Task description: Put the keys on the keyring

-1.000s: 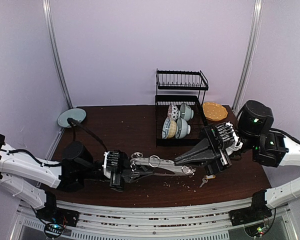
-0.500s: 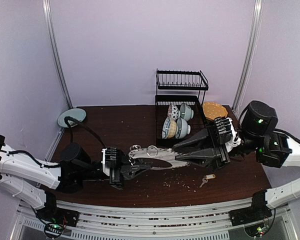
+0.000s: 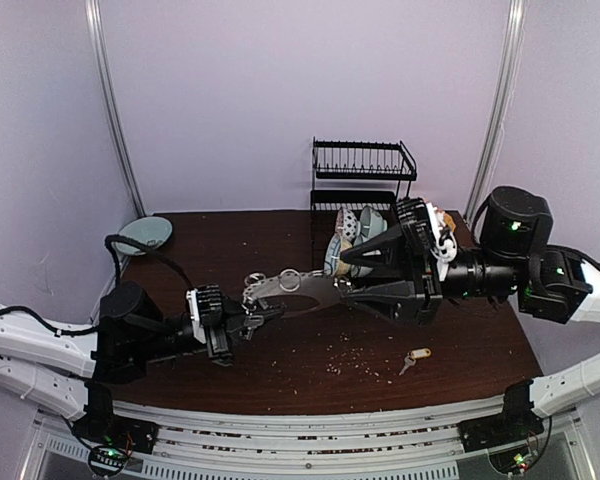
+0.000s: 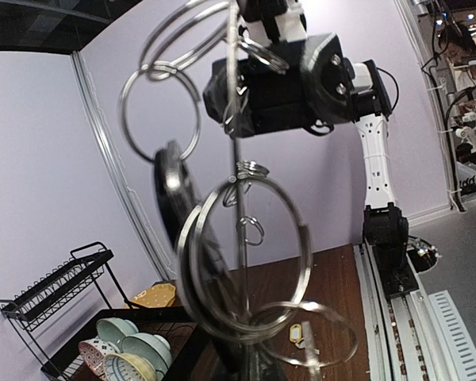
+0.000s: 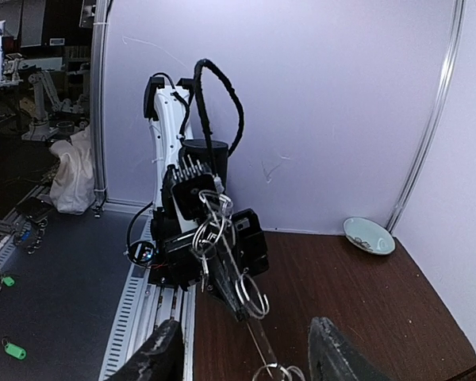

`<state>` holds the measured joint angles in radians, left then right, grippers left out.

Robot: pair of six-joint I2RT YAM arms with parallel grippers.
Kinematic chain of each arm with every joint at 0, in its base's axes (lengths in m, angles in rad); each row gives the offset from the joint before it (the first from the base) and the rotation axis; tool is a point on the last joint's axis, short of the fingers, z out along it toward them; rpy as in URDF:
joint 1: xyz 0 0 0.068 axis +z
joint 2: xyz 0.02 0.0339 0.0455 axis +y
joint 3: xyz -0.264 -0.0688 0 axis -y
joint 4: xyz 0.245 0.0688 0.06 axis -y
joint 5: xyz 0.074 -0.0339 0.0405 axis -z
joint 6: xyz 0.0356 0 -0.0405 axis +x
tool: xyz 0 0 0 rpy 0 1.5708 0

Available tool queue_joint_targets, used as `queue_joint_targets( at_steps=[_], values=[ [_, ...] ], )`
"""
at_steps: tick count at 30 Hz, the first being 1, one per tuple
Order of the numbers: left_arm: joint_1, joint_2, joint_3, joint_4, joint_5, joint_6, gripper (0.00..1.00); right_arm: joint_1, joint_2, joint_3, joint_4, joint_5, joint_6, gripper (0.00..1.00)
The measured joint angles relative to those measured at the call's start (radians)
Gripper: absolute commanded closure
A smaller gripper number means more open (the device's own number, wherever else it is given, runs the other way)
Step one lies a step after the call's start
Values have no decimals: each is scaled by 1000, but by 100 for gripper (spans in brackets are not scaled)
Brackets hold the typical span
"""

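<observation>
— Where are the keys?
— Nearest you, lying loose on the tabletop towards the front on your right side, well apart from both hands
— And the hands?
— Your left hand is clamped on the keyring, held up off the tabletop. Your right hand has its 2 fingers spread apart, the hoop's end running between them. Behind, at the back of the tabletop, stands the dish rack with bowls

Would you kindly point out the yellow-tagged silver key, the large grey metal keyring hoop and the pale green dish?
Yellow-tagged silver key (image 3: 417, 354): top view, yellow tag.
Large grey metal keyring hoop (image 4: 236, 151): left wrist view, thin wire.
Pale green dish (image 3: 164, 230): top view, right rim.
</observation>
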<state>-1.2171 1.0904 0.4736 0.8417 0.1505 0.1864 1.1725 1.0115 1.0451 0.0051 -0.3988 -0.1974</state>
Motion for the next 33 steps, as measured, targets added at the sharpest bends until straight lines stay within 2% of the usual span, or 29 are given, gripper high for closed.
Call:
queue_joint_targets(
  at_steps=[4, 11, 20, 30, 33],
  values=[
    [0, -13, 0, -49, -19, 28, 100, 0, 45, 104, -54, 34, 44, 55],
    [0, -27, 0, -67, -24, 45, 100, 0, 67, 146, -174, 43, 37, 47],
    [0, -27, 0, -85, -23, 48, 100, 0, 165, 176, -242, 56, -9, 66],
    [0, -27, 0, -89, -19, 51, 100, 0, 170, 176, -243, 56, -51, 87],
    [0, -29, 0, -89, -15, 50, 100, 0, 170, 175, -245, 45, -70, 97]
  ],
)
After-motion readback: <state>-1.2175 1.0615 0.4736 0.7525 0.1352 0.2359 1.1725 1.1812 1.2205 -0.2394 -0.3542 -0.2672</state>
